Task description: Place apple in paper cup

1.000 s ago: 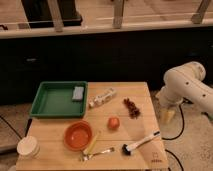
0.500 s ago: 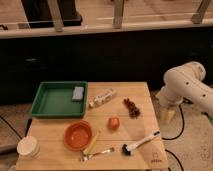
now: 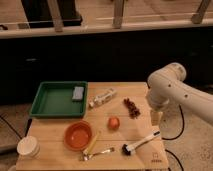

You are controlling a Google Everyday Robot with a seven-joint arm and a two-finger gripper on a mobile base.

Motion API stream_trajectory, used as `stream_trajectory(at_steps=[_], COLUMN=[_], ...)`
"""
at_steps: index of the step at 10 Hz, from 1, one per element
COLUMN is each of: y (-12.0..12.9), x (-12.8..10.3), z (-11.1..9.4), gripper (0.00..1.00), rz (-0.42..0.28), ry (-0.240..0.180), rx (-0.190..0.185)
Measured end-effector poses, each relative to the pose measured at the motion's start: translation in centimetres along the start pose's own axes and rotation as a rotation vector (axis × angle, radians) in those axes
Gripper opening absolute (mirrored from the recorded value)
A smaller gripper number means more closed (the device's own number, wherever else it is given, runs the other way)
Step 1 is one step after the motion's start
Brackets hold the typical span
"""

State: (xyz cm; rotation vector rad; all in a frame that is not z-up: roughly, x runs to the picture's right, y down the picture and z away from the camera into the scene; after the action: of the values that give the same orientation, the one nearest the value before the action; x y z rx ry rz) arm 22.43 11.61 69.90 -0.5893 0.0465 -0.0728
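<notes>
The apple [image 3: 114,122], small and orange-red, lies near the middle of the wooden table [image 3: 55,159]. The paper cup [image 3: 28,147], short and white, stands upright at the table's front left corner. My gripper [image 3: 156,118] hangs below the white arm [image 3: 167,87] at the table's right edge, to the right of the apple and well above the tabletop. It is open with nothing in it. The whole table width lies between it and the cup.
An orange bowl [image 3: 78,135] sits left of the apple. A green tray [image 3: 50,114] with a grey sponge [image 3: 78,93] is at the back left. A white bottle [image 3: 102,97], a dark red cluster [image 3: 132,107], a black-headed brush [image 3: 140,142] and a fork [image 3: 97,152] also lie on the table.
</notes>
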Motion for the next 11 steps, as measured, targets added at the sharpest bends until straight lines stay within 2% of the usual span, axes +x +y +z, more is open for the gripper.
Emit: stream_trajectory(at_steps=[2, 5, 8, 11], y=[-0.2, -0.2, -0.2, -0.3], x=[-1.4, -5.1, -6.3, -8.7], z=[0.8, 2.5, 4.1, 5.9], gripper=[0.80, 0.80, 0.80, 0.80], rz=[-0.033, -0.095, -0.144, -0.195], ry=[0.002, -0.012, -0.027, -0.048], rx=[0.001, -0.001, 0.002, 0.004])
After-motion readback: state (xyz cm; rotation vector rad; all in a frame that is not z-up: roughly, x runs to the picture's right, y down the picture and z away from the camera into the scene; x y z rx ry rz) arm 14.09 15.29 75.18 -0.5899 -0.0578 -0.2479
